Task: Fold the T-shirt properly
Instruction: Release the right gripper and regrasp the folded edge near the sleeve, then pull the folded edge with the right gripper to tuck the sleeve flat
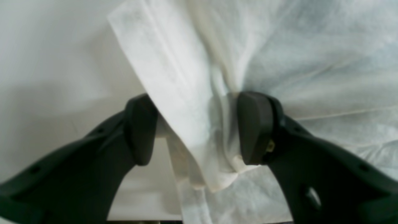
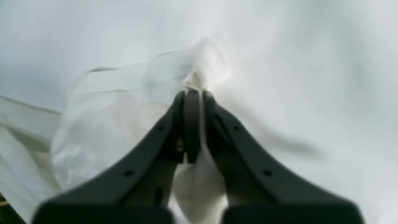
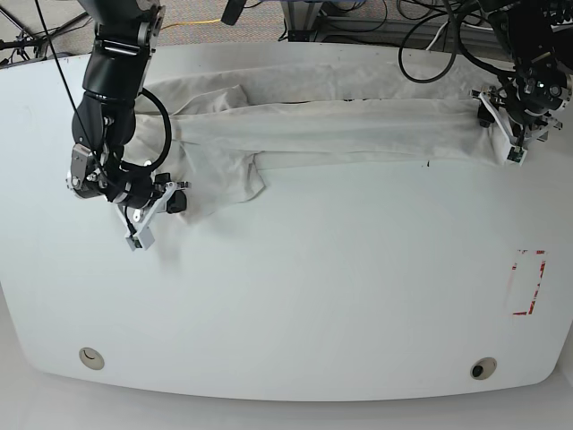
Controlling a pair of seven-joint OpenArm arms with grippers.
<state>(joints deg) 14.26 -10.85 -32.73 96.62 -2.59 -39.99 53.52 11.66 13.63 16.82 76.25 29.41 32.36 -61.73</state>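
Left wrist view: left hand (image 1: 194, 127) stands partly open, a bunched fold of the white cotton T-shirt (image 1: 192, 93) between its pads; a firm grip cannot be confirmed. Right wrist view: right hand (image 2: 194, 124) pinched shut on a fabric ridge. Base view: shirt stretched as a long band across the far white tabletop (image 3: 313, 313), left end rumpled. Lengthwise fold apparently done; crosswise folds remain.

matte black curved claw (image 2: 192, 93) fingers (image 1: 141, 130), small screw holes; black arms, looped black cables.
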